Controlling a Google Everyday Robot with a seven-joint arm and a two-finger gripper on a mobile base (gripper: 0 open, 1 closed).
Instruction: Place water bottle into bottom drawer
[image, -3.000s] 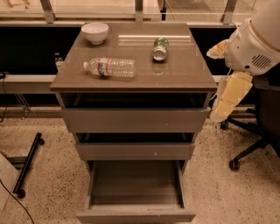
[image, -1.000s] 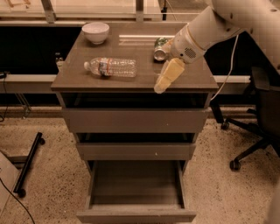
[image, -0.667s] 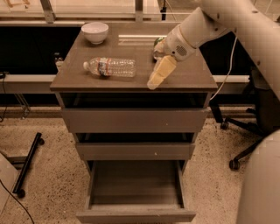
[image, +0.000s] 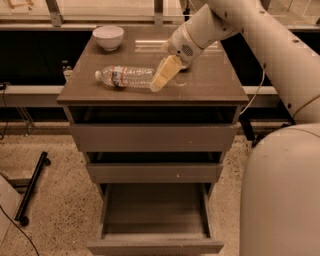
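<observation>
Leftward is where the cream-coloured two-finger gripper (image: 155, 87) has travelled since a moment ago: it hung over the middle of the cabinet top then, and its tip now sits at the base end of the bottle.

At the far left rear of the grey-brown cabinet top (image: 212, 82) stands a small white round bowl (image: 108, 36), well apart from the action. Nearer the front lies the clear ribbed plastic water bottle (image: 125, 77) on its side, white cap to the left and red-blue label band just behind it. The gripper slants down from the right, its tip touching or just beside the bottle's base. It stands wide open, and nothing shows it holding the bottle. The robot's thick pale arm (image: 260, 35) fills the right side.

Below, the deep bottom drawer (image: 155, 212) of the cabinet is pulled out, its shallow tray bare.

As I judge it, the task is at an early stage. The drawer is ready and the reach nearly complete, but grasping, lifting, carrying down and releasing all remain.
</observation>
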